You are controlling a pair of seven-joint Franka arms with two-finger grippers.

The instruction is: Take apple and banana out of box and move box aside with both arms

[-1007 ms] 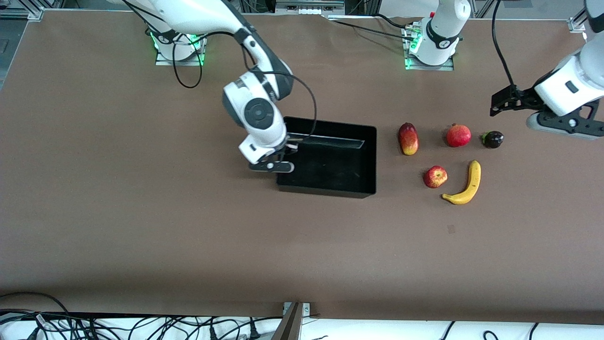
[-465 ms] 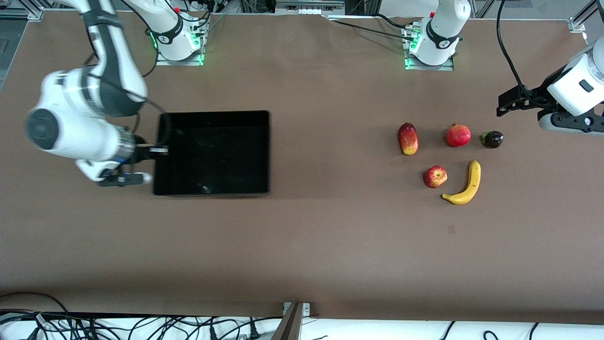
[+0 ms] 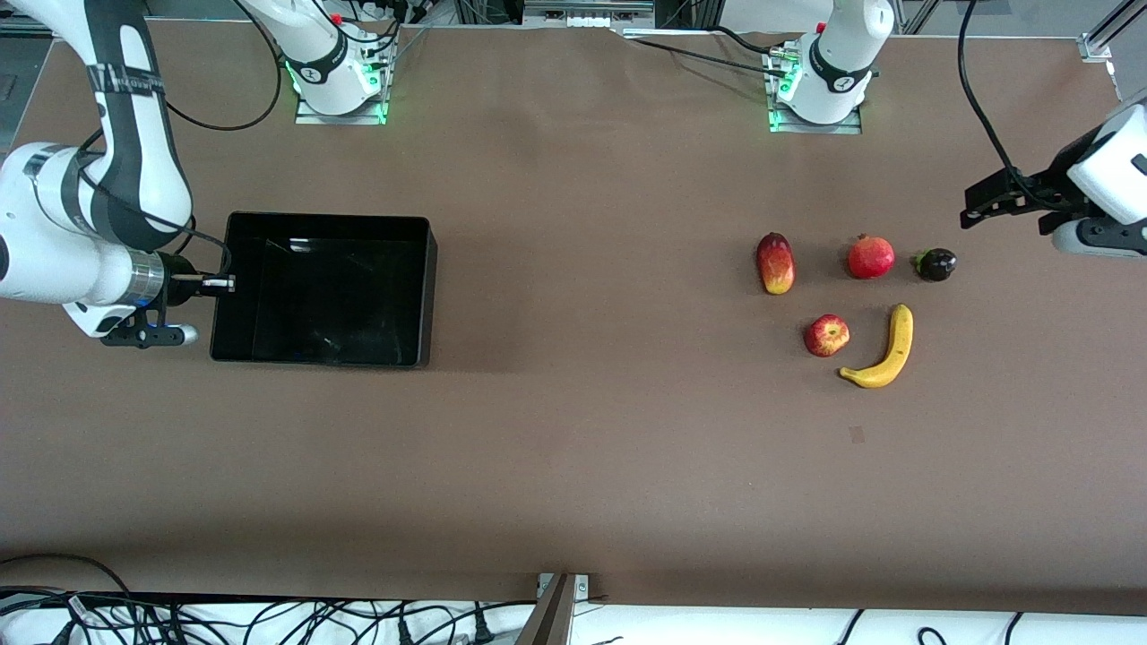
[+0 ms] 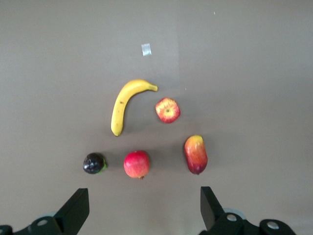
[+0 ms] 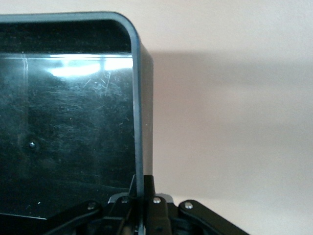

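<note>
The box [image 3: 327, 288] hangs empty over the right arm's end of the worktop, glossy black plastic, low-walled and probably light but slick, so the thin rim is the place to pinch. The right gripper [image 5: 139, 196] has its fingers clamped tight on that end wall. Apple [image 3: 826, 335] and banana [image 3: 882, 348] lie out on the worktop, side by side. The left gripper [image 4: 142, 210] hovers over the fruit, fingers spread wide, holding nothing.

place: robotics lab | evidence: bolted arm bases [image 3: 339, 67], loose cables [image 3: 269, 618]
</note>
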